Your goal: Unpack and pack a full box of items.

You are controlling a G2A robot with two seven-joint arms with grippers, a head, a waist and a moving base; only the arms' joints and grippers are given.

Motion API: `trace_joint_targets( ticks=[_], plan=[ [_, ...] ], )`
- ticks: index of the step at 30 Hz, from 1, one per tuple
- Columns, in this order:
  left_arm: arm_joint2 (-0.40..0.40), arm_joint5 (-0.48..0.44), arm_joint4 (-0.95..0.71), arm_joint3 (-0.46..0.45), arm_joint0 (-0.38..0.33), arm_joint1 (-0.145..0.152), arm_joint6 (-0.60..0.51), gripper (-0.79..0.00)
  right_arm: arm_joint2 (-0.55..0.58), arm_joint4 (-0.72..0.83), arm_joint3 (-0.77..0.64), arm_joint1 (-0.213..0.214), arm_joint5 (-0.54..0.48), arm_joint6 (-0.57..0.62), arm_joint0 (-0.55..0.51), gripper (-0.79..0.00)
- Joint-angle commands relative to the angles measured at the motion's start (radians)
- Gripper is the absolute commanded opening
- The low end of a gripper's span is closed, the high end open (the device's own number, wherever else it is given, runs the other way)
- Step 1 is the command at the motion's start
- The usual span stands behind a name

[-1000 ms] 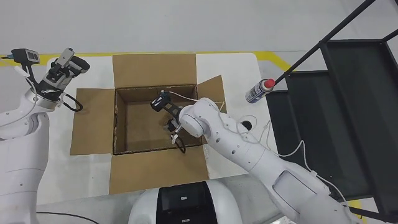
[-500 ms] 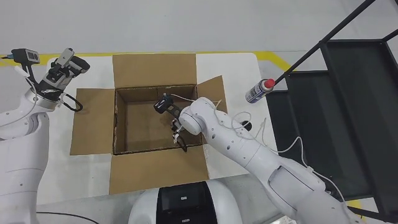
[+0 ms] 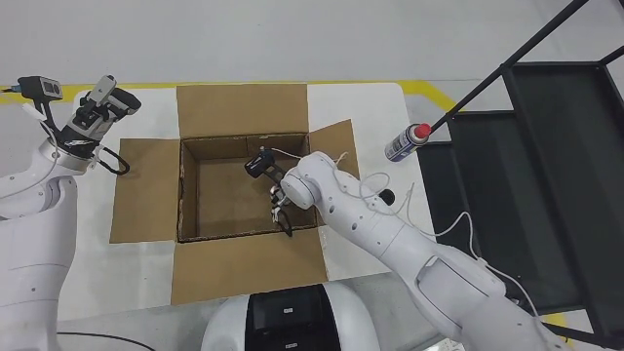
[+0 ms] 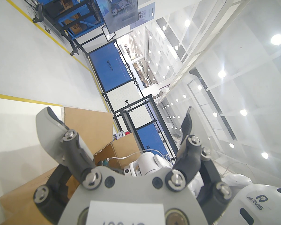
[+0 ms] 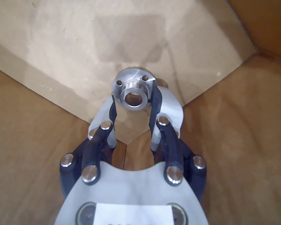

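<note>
Right arm (image 3: 336, 203) shifted slightly, fingers (image 5: 169, 105) still closing on flange (image 5: 132, 83).

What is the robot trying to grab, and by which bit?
The right gripper is still closing on a small metal flange at its round rim. The left gripper holds nothing.

Top view: right arm covers the near-right inner corner of box (image 3: 210, 200) and the floor under it. Right wrist view: flange (image 5: 133, 90) lower rim sits behind right claw (image 5: 133, 97) pads (image 5: 155, 99); underside hidden, floor contact unclear. Label on spray can (image 3: 405, 142) too small. Black stairs (image 3: 546, 185) cut off at picture edge.
</note>
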Motion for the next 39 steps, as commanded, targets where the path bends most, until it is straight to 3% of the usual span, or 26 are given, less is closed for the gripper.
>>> trace_joint_targets(
  ticks=[1, 7, 9, 11, 13, 22, 28, 35, 39],
  plan=[
    [0.0, 0.0, 0.0, 0.0, 0.0, 0.0, 0.0, 0.0, -0.001, 0.004, 0.011, -0.004, -0.002, -0.004, 0.005, -0.419],
    [0.0, 0.0, 0.0, 0.0, 0.0, 0.0, 0.0, 0.0, -0.009, 0.008, 0.037, -0.017, -0.005, -0.017, 0.019, -0.468],
    [0.0, 0.0, 0.0, 0.0, 0.0, 0.0, 0.0, 0.0, -0.012, 0.008, 0.046, -0.021, -0.006, -0.018, 0.022, -0.579],
    [0.0, 0.0, 0.0, 0.0, 0.0, 0.0, 0.0, 0.0, -0.015, 0.005, 0.056, -0.025, -0.005, -0.017, 0.026, -0.628],
    [0.0, 0.0, 0.0, 0.0, 0.0, 0.0, 0.0, 0.0, -0.018, 0.005, 0.065, -0.028, -0.005, -0.019, 0.028, -0.745],
    [0.0, 0.0, 0.0, 0.0, 0.0, 0.0, 0.0, 0.0, -0.027, -0.038, 0.046, -0.035, 0.002, -0.004, 0.03, -0.785],
    [0.0, 0.0, 0.0, 0.0, 0.0, 0.0, 0.0, 0.0, 0.018, -0.113, -0.163, -0.002, 0.008, 0.093, -0.02, -0.785],
    [0.0, 0.0, 0.0, 0.0, 0.0, 0.0, 0.0, 0.0, 0.155, -0.156, -0.552, 0.062, -0.039, 0.227, -0.179, -0.785],
    [0.0, 0.0, 0.0, 0.0, 0.0, 0.0, 0.0, 0.0, 0.218, -0.141, -0.697, 0.084, -0.08, 0.252, -0.25, -0.785]
  ],
)
